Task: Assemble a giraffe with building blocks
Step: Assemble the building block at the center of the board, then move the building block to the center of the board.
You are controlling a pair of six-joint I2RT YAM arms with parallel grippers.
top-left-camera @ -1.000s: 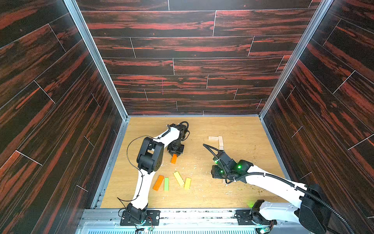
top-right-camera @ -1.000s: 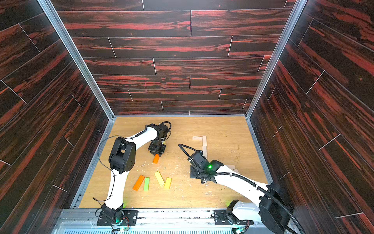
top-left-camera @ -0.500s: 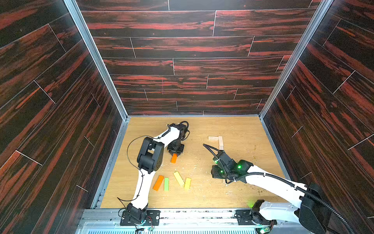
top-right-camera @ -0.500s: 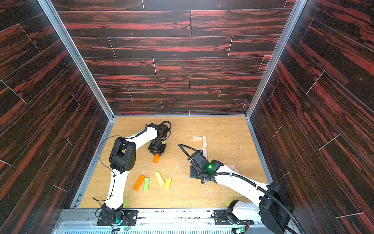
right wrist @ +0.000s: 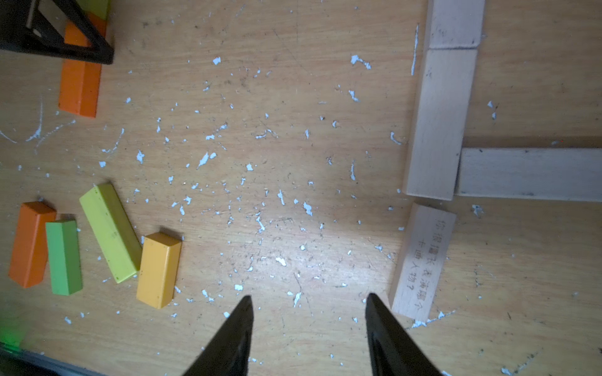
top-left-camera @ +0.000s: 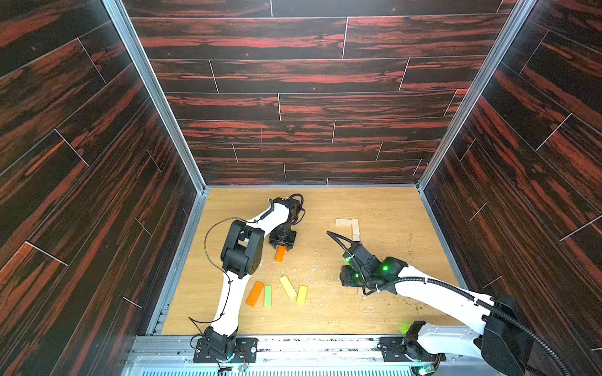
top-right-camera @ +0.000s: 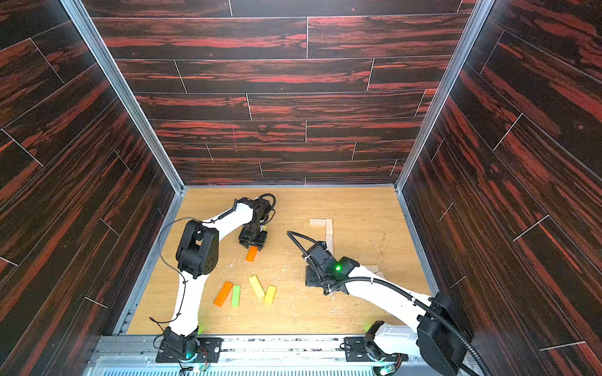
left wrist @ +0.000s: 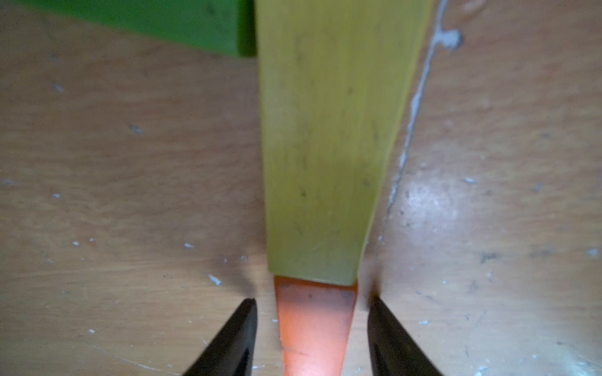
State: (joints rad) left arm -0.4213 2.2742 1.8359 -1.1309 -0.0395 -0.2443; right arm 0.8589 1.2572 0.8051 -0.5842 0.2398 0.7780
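On the tabletop (top-left-camera: 391,201), four blocks (top-left-camera: 267,295) are laid in a row at the front left. Behind them, the near end of a joined group of three blocks is straddled by the left hand (left wrist: 312,298). Rear right: a column of end-to-end blocks (top-left-camera: 355,226) is run front to back. A crosswise block (top-left-camera: 343,222) is set left of its far end, and a second crosswise block (right wrist: 534,174) right of its near end. A loose block (right wrist: 422,260) is placed just before the column, beside the right hand (right wrist: 309,296).

Both top views: bright, sharp; dark red-streaked wall panels (top-left-camera: 293,75) splayed at edges. Left wrist view: flat yellow-green wooden plank (left wrist: 325,146) blurred; glare on tan wooden floor (left wrist: 433,201).
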